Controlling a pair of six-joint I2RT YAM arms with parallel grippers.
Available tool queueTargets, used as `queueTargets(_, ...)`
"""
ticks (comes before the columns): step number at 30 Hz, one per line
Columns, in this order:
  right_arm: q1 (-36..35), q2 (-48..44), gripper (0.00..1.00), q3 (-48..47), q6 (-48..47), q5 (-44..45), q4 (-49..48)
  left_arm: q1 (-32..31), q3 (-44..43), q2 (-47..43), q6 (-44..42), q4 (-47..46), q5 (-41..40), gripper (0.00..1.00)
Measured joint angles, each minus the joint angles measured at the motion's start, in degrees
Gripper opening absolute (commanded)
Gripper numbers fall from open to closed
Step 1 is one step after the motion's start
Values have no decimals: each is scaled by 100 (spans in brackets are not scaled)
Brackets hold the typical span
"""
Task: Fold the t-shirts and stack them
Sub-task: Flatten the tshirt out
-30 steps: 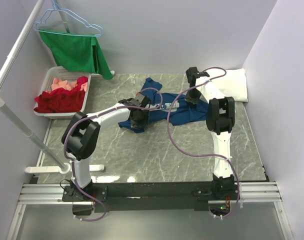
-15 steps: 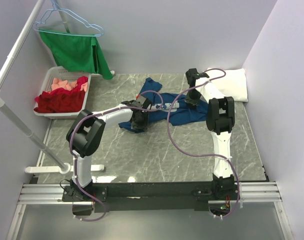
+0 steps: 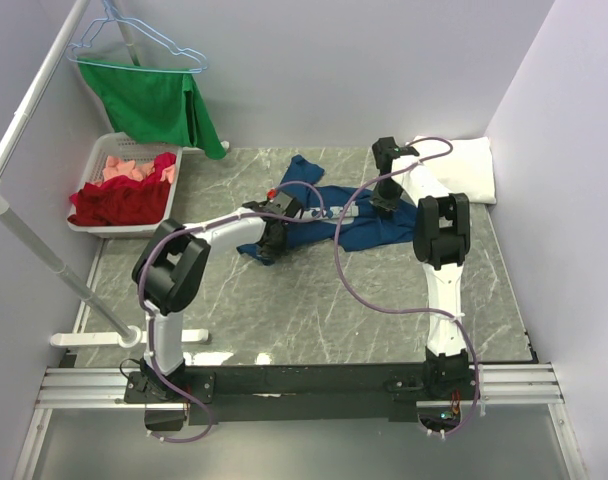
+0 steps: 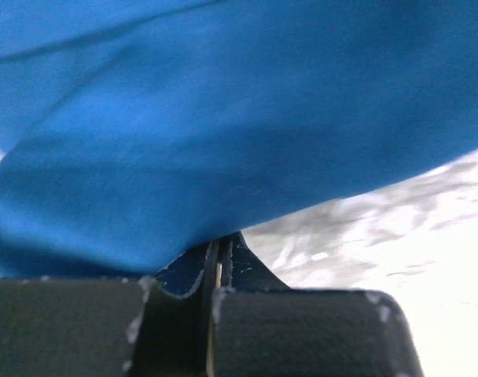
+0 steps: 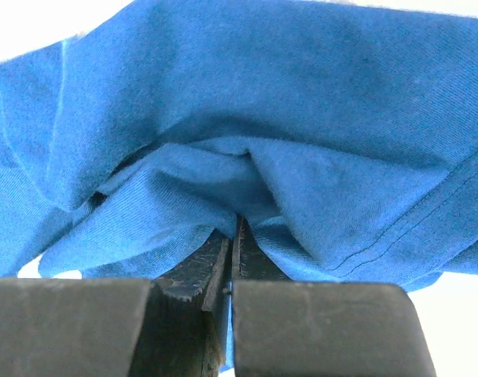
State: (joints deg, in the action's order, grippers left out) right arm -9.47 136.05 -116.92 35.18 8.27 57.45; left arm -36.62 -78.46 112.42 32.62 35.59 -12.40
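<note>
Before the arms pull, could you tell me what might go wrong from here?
The left gripper pinches only a thin fabric edge and the right gripper some bunched folds at their tips, so the navy shirt could slip free. The shirt lies bunched, so a pull may fold it crooked. The purple cable crossing above it might snag.

No writing, label, brand or number can be read in any of the three views. A pale patch on the navy t-shirt, lying on the counter, is too small in the overhead view to make out. Both wrist views show only plain blue cloth and stitched hems.
</note>
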Motion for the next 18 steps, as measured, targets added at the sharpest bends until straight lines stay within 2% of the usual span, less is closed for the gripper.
queueTargets(4, 87, 0, 0, -17, 17, 0, 20, 17, 0, -424, -2, 562, -461, 1)
queueTargets(9, 334, 11, 0, -291, 33, 7, 175, 74, -260, -1779, 9, 1228, -1285, 1)
queueTargets(10, 442, 11, 0, -549, 37, 17, 208, 168, -485, -2406, 28, 1364, -1602, 1)
queueTargets(18, 490, 11, 0, -960, 79, -28, 197, 610, -706, -3377, 271, 1447, -2468, 1)
